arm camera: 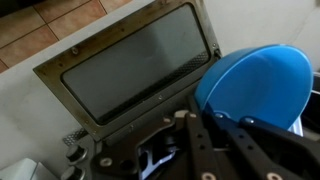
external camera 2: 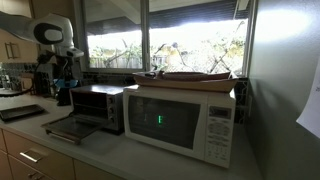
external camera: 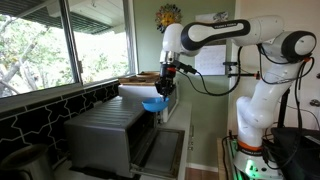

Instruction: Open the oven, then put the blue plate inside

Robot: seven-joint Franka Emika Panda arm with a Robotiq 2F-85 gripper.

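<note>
The oven (external camera: 100, 135) is a grey metal box on the counter. Its door (external camera: 160, 152) hangs open and lies flat in front. It also shows in an exterior view (external camera 2: 98, 104) with the door (external camera 2: 68, 127) down. My gripper (external camera: 163, 86) is shut on the rim of the blue plate (external camera: 153, 103) and holds it just above the oven's front top edge. In the wrist view the blue plate (arm camera: 258, 80) sits tilted at the right in my gripper (arm camera: 205, 118). The open door's glass pane (arm camera: 130, 62) lies below it.
A white microwave (external camera 2: 180, 120) stands beside the oven, with a flat wooden tray (external camera 2: 190, 76) on top. Windows (external camera: 50, 45) run along the wall behind the counter. A dark tray (external camera 2: 20, 112) lies on the counter near the arm's base.
</note>
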